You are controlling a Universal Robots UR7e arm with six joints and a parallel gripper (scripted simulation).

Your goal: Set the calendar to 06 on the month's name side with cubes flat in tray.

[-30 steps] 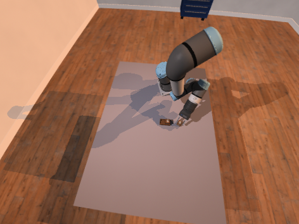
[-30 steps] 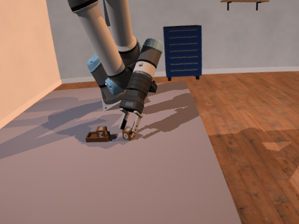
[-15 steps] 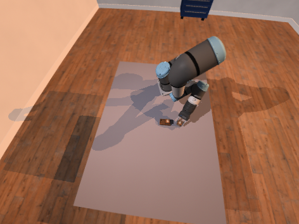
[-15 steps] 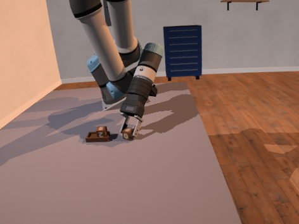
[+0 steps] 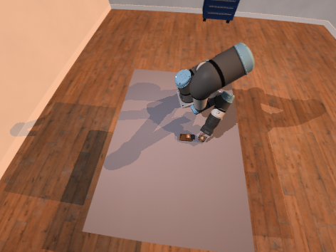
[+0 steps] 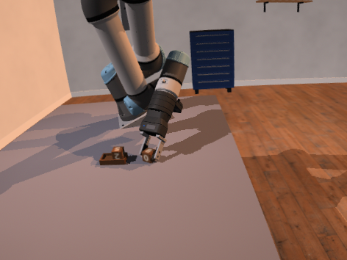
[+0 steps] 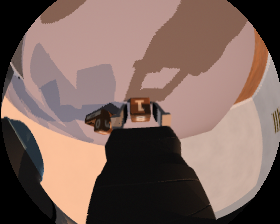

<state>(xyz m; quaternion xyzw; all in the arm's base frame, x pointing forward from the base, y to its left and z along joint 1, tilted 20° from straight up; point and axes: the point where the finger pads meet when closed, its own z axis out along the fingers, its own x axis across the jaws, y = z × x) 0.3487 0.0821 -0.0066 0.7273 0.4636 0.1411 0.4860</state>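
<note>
A wooden tray (image 5: 181, 137) (image 6: 107, 162) (image 7: 90, 119) lies flat on the mat. One cube (image 5: 189, 137) (image 6: 117, 153) stands in its right end, with a 2 facing the exterior camera; the tray's left part is empty. The other cube (image 5: 201, 139) (image 6: 147, 156) (image 7: 140, 106) is outside the tray, to its right, with a 0 facing the exterior camera. In the wrist view it shows a mark like a 1 and one like an 8. My gripper (image 6: 150, 155) (image 7: 141, 119) is open and tilted, its fingers on either side of this loose cube. Finger contact cannot be made out.
The grey-pink mat (image 5: 171, 196) (image 6: 147, 217) extends around the tray and the loose cube. The tray is close beside my left finger in the wrist view. A blue drawer cabinet (image 5: 223, 1) (image 6: 212, 59) and a wall shelf (image 6: 284, 1) are far behind.
</note>
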